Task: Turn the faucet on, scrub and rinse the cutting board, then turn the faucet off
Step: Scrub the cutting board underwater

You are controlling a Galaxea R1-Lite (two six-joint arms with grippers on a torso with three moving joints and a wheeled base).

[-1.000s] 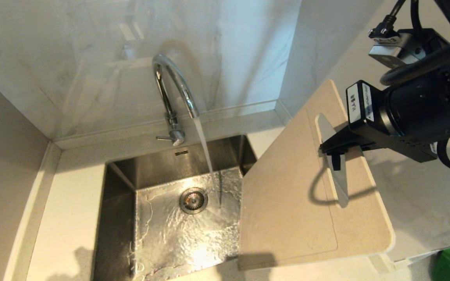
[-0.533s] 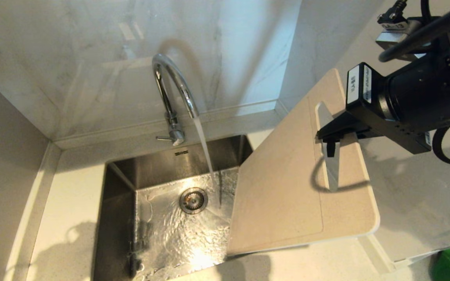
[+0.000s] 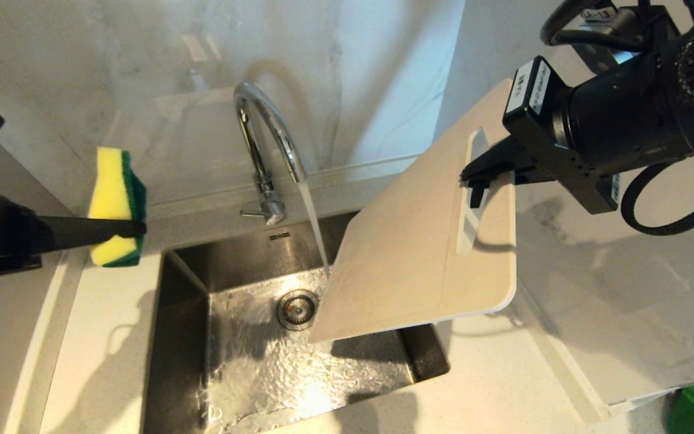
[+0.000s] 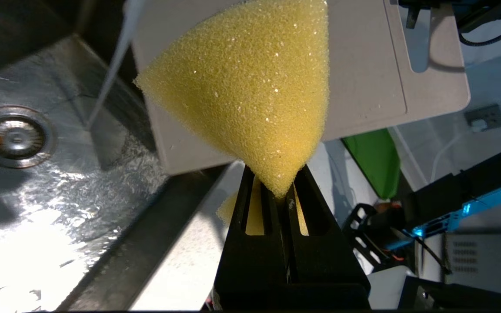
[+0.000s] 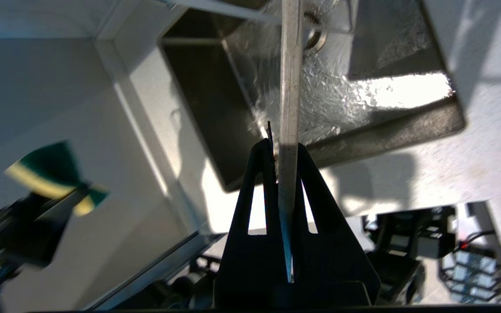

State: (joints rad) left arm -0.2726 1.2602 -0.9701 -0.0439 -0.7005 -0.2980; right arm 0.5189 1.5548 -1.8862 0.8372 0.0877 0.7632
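The right claw point(image 3: 473, 181) is gripping the cutting board point(image 3: 419, 253) by its slot edge, tilting it over the sink point(image 3: 190, 283) beside the faucet point(image 3: 265, 138) stream. The left claw point(image 3: 133, 228) is clenching the sponge point(image 3: 115, 205) across the basin from the board's face.

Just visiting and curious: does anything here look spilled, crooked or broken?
Nothing broken or spilled. The cutting board hangs tilted over the sink, but the right hand holds it; water from the faucet lands inside.

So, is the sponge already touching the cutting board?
Apart. The head view shows the sponge in the left hand, left of the faucet, clearly separated from the cutting board.
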